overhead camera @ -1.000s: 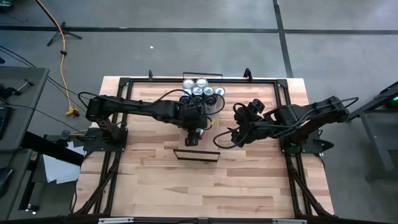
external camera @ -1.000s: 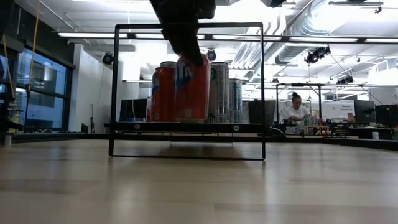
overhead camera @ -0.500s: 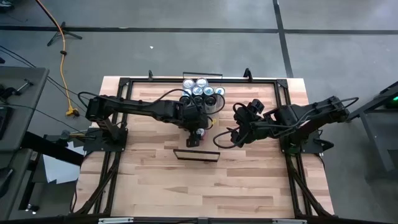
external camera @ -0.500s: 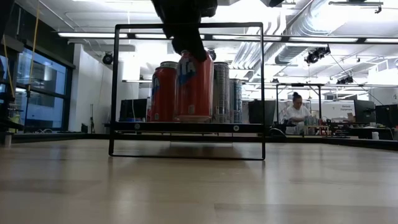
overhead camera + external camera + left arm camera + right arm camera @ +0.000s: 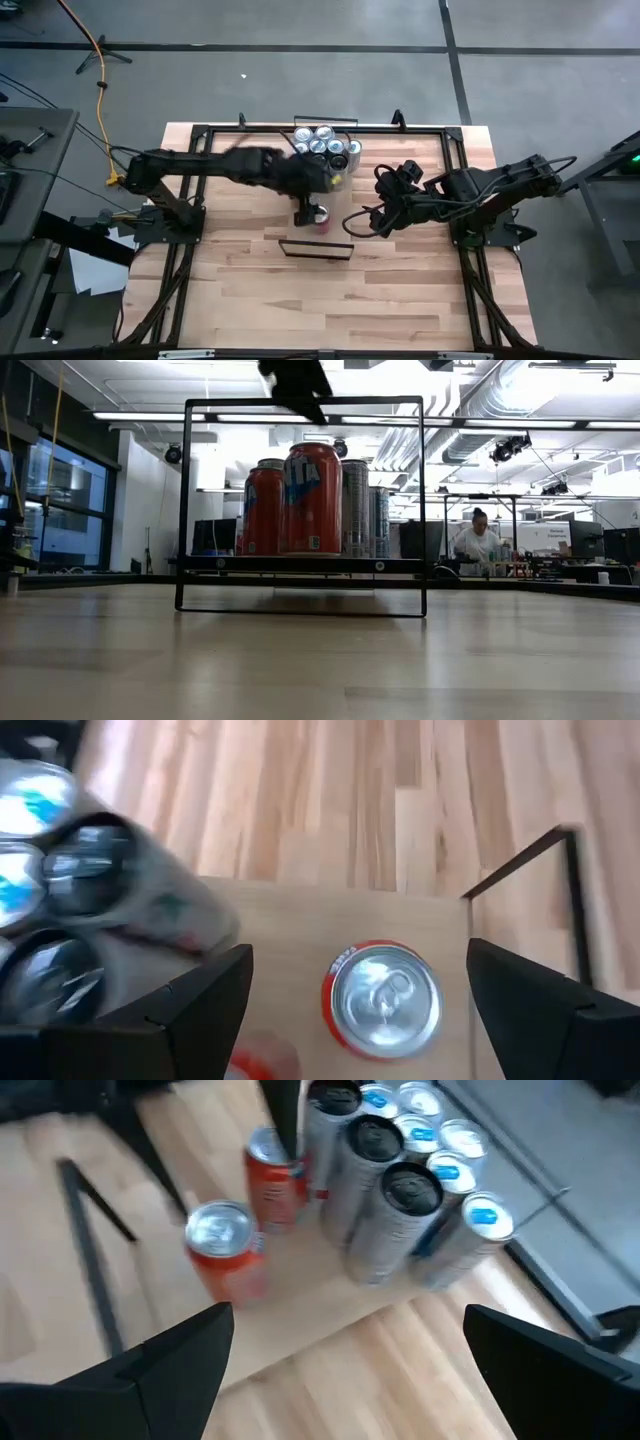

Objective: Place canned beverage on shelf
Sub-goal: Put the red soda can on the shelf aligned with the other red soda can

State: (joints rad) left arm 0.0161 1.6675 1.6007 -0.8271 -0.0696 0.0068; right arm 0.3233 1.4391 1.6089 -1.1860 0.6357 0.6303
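Shelf (image 5: 300, 565); upright red can (image 5: 312, 498)

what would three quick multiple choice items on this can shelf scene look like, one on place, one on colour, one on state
1. Where does the front can stand?
A. on the shelf
B. on the tabletop outside the frame
C. in the right end effector

2. What colour is that can's body?
A. blue
B. orange-red
C. green

3. How is the left end effector set?
A. shut on the can
B. open, above the can and clear of it
C. lying flat on the tabletop

Answers:
1 A, the low view shows its base on the shelf board inside the black frame.
2 B, its side shows orange-red in the low and right wrist views.
3 B, the left wrist view shows both fingers spread wide of the can's top, and the low view shows a gap over it.
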